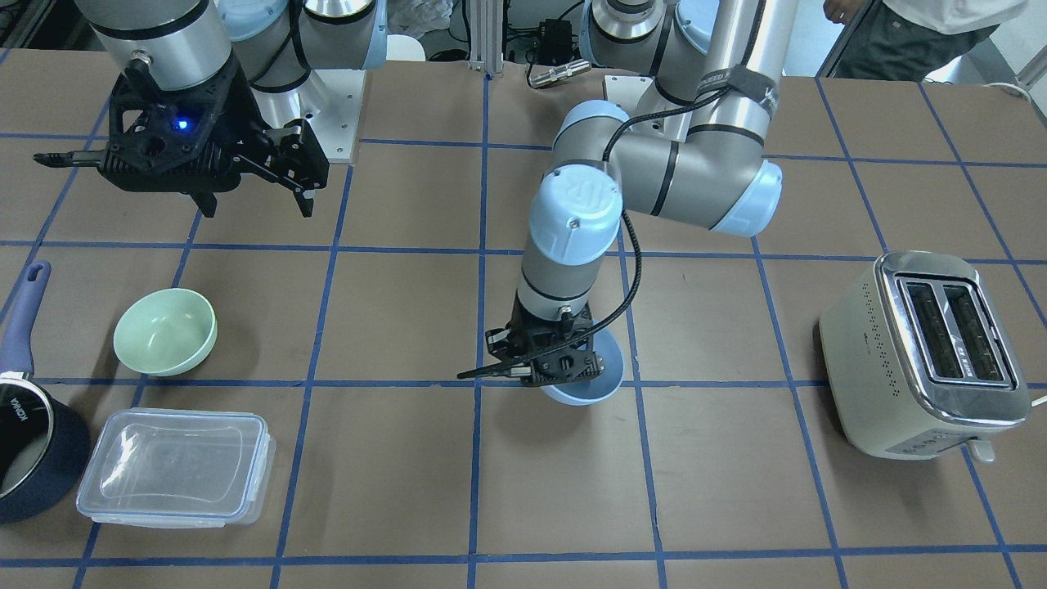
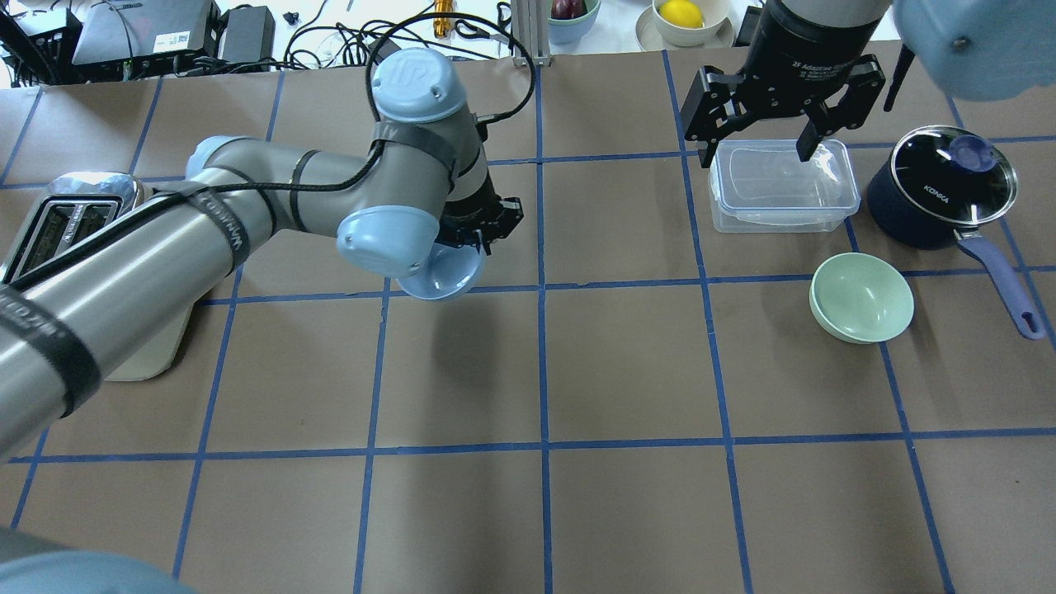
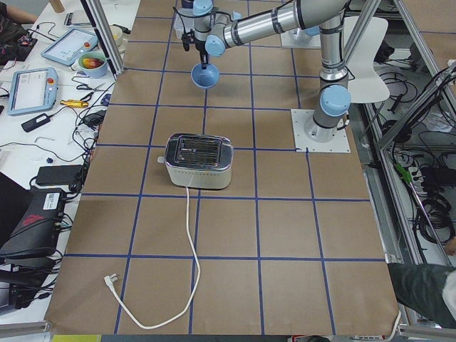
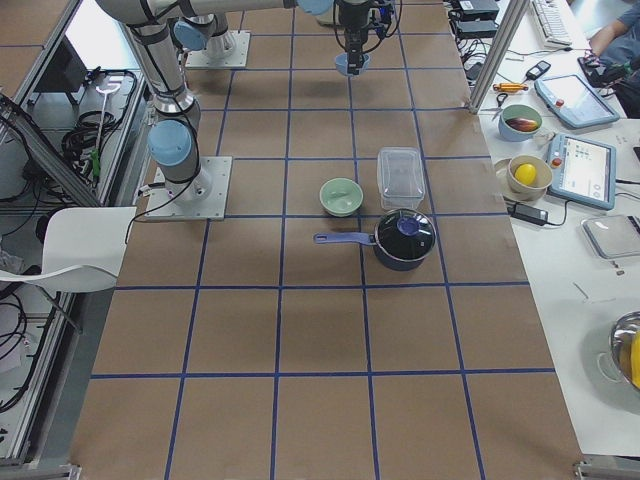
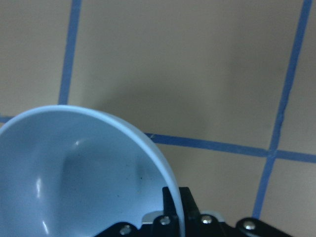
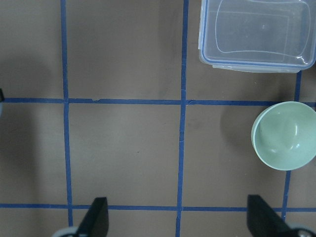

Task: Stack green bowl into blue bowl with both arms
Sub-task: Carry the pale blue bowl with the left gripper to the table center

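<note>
the blue bowl (image 2: 452, 276) is pinched at its rim by the jaws of the left arm (image 2: 272, 198) and is held tilted above the bench (image 2: 627, 371). it is well apart from the clear lidded box (image 2: 780, 186), between that box and the toaster (image 1: 924, 352). the green bowl (image 2: 862, 297) is set upright on the bench just beside the box, untouched. the jaws of the right arm (image 1: 155, 41) are spread wide, with nothing between them, and are held high near the box. 1 navy saucepan (image 2: 940, 190) is seen next to the box.
</note>
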Robot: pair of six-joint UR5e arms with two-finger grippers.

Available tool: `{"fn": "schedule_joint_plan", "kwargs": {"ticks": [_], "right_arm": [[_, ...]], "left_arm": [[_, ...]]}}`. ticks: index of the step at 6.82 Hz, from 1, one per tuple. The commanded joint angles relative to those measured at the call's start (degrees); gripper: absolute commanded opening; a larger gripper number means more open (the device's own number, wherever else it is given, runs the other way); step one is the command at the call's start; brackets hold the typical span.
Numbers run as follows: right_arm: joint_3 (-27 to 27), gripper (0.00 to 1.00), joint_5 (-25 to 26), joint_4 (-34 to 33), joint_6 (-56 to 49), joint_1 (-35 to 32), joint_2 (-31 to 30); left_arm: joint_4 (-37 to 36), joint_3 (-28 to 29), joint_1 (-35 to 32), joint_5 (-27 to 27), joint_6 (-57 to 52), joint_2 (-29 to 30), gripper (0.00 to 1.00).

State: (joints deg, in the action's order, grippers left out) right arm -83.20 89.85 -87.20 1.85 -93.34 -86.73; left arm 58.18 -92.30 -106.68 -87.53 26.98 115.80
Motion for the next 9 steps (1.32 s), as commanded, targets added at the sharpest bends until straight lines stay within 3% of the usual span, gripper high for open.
{"fn": "schedule_joint_plan", "kwargs": {"ticks": [1, 3, 4, 5, 6, 7, 9], "right_arm": [[-0.03, 1.00, -0.02, 0.01, 0.00, 0.00, -0.02], [-0.03, 1.00, 0.06, 0.01, 0.00, 0.00, 0.07], [-0.03, 1.00, 0.06, 0.01, 0.00, 0.00, 0.07], [-0.03, 1.00, 0.06, 0.01, 0.00, 0.00, 0.07], [-0.03, 1.00, 0.06, 0.10, -0.09, 0.00, 0.07], [-0.03, 1.00, 0.15, 0.18, -0.26, 0.43, 0.15], [-1.52, 1.00, 1.29, -0.25, -9.62, 4.54, 0.59]], "left_arm": [[0.10, 6.94, -4.22, -0.09, 6.13, 7.04, 0.00], [-2.09, 6.95, -6.60, 0.17, 10.02, 9.34, 0.00], [-2.54, 6.95, -6.70, 0.17, 9.67, 9.35, 0.16], [-6.28, 7.21, -6.52, 0.17, 9.67, 9.70, 0.99], [-7.89, 6.35, -4.09, 0.17, 7.76, 6.83, 1.00], [-2.68, 6.25, 0.20, 0.08, -1.75, 2.97, 1.00], [15.92, 6.95, 8.90, -0.97, -18.54, -6.51, 1.00]]}}
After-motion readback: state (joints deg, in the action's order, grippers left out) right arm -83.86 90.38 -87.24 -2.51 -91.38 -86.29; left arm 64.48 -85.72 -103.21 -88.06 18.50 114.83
